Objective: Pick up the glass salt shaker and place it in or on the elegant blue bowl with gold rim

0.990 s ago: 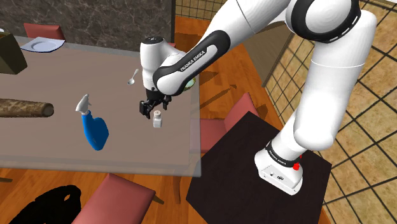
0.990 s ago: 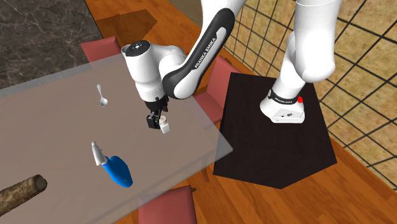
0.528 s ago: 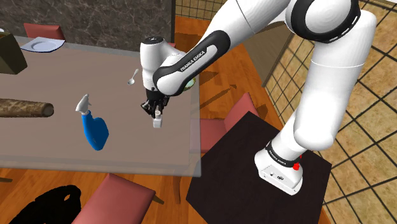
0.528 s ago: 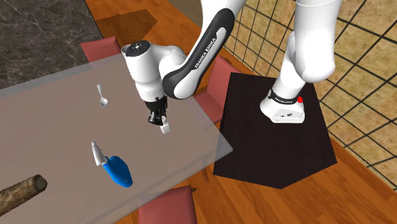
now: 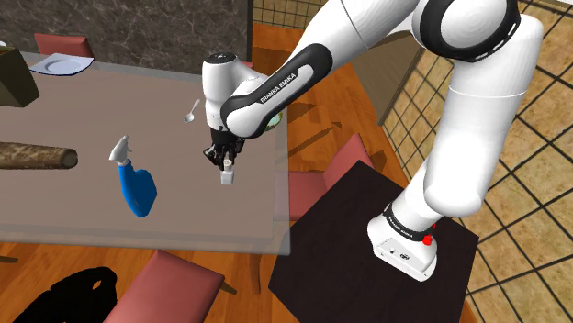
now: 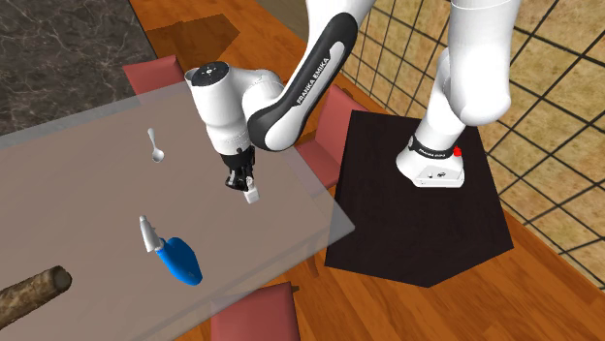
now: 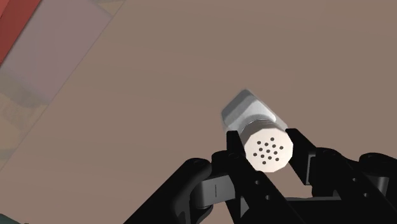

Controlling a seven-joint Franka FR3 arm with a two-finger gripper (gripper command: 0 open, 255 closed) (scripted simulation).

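Observation:
The salt shaker (image 5: 227,177) is a small pale jar with a perforated cap, standing on the glass table (image 5: 110,225) near the edge closest to the stand. My gripper (image 5: 226,164) comes straight down on it and is shut on its top. In the wrist view the fingers (image 7: 236,160) clasp the shaker's (image 7: 268,151) cap from both sides, its body reaching down to the tabletop. From the second exterior view, the gripper (image 6: 242,182) holds the shaker (image 6: 253,195) by its top. A pale bluish shallow bowl (image 5: 59,65) sits at the table's far corner.
A blue spray bottle (image 5: 136,186) lies towards the shoulder view's left of the shaker, a spoon (image 5: 192,112) beyond it, and a brown log (image 5: 37,156) further left. Red chairs (image 5: 165,286) stand around the table. The black stand (image 5: 367,252) is at lower right.
The fingers, open around the shaker a second ago, have shut on its cap. Nothing has moved in the last half second.

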